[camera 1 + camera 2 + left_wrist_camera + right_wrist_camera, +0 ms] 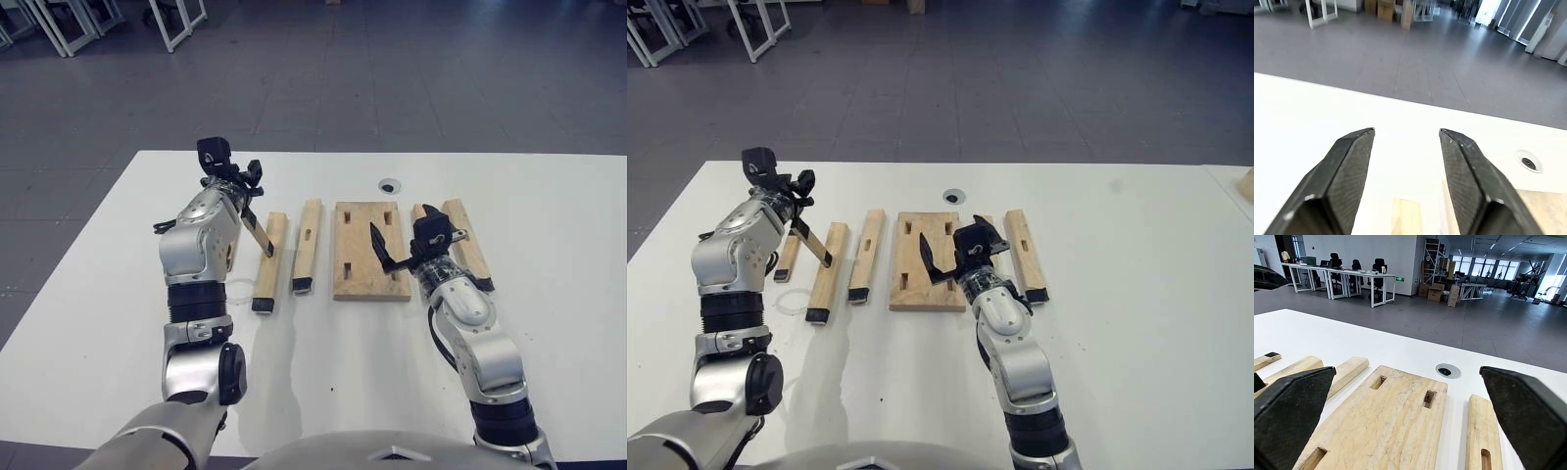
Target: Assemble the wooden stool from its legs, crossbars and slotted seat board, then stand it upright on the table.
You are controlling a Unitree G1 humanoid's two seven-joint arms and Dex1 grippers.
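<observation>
Right wrist view puts the slotted seat board (1381, 416) flat on the white tabletop (1312, 333), directly under the right jaws, which stand spread wide with nothing between them. Just past the board, on the outer side of those jaws, lie two legs (468, 243), side by side and lengthwise, the nearer one partly covered by the right arm. On the board's other side, between the two pairs of jaws, lies a third leg (307, 245), and beside it a fourth leg (270, 259) sits beneath the left jaws. The left jaws hang above the tabletop, released and empty, over the far end of that fourth leg. Beyond them, away from the board, a short crossbar (787, 257) shows past the left arm. A round cable hole (390, 184) sits in the tabletop ahead of the right jaws
</observation>
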